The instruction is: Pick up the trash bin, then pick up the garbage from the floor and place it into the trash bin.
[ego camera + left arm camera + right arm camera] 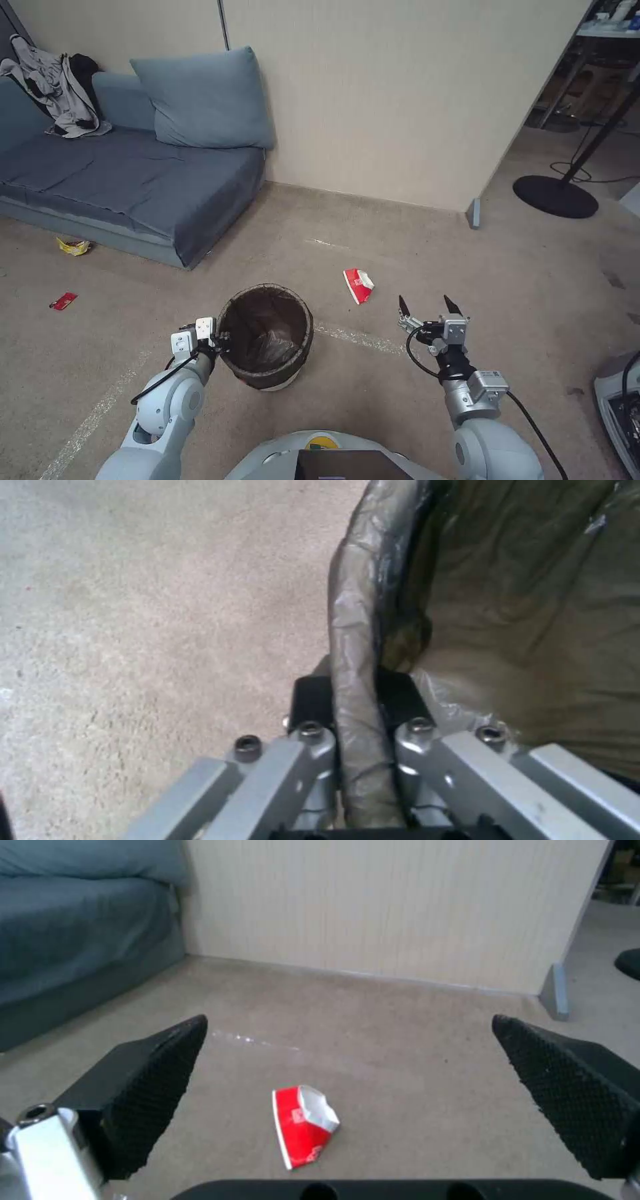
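Head view: the left hand (221, 342) pinches the left rim of the bin (267, 337), one finger outside the wall and one inside, a grip that lets the bin be carried mouth-up, so litter can be dropped in from above; the bin stands upright, or nearly so, its axis roughly vertical, its mouth open toward the camera, its bag (270, 343) folded over the rim. Whether its base rests on the floor (413, 233) or hangs just clear cannot be told. The right hand (430, 308) hovers over the floor with fingers spread, aimed at the red-and-white carton (358, 285), which lies flat just ahead of it and right of the bin; its long axis runs obliquely, from the far left toward the near right. A yellow wrapper (73, 247) lies at the foot of the sofa (133, 180), and a small red wrapper (63, 301) nearer, both well apart from the bin. Left wrist view: the left hand (355, 700) is pressed onto the bag-covered rim (353, 645), which runs straight away from the wrist between the pads, with the lined interior on one side and floor on the other. Right wrist view: the right hand (347, 1075) is wide open, the carton (303, 1125) centred between its fingers (157, 1080), crushed, white torn end toward the wall
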Motion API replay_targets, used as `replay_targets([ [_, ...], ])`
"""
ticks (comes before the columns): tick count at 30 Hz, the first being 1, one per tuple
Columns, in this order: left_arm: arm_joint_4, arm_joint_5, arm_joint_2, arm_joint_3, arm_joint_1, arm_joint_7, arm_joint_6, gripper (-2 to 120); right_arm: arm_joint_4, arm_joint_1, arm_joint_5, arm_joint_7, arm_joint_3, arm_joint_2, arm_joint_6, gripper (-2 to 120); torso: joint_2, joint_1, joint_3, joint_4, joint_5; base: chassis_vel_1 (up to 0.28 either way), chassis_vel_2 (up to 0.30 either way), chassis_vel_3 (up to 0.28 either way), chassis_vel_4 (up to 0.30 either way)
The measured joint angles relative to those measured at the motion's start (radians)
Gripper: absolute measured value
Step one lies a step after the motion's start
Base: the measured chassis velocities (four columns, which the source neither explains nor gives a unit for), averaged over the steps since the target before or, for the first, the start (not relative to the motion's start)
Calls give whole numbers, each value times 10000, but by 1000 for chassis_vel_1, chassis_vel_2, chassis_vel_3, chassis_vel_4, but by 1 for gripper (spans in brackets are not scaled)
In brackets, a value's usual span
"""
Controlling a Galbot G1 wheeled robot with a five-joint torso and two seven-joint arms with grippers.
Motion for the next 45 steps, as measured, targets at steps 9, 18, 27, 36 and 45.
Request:
replay_targets([
  [9,-47,48,-4,46,55,-117,2,3,-97,80,-3,-10,-9,17,21,100,0,0,0,-1,-3,0,0,0,0],
  [18,-408,-63,26,-30,350,-156,-363,3,-100,166,5,9,45,8,58,100,-1,0,2,0,-11,0,0,0,0],
  [27,-1727,-366,85,-154,969,-132,-1460,0,24,254,71,61,115,81,99,100,-1,0,1,-2,-6,0,0,0,0],
  [36,-3033,-100,58,-323,1325,-425,-1597,0,62,231,79,61,145,129,189,100,-1,0,1,-1,-4,0,0,0,0],
  [45,-3548,1103,47,-372,1560,-443,-2102,0,117,244,119,97,140,121,209,100,-1,0,1,0,-4,0,0,0,0],
])
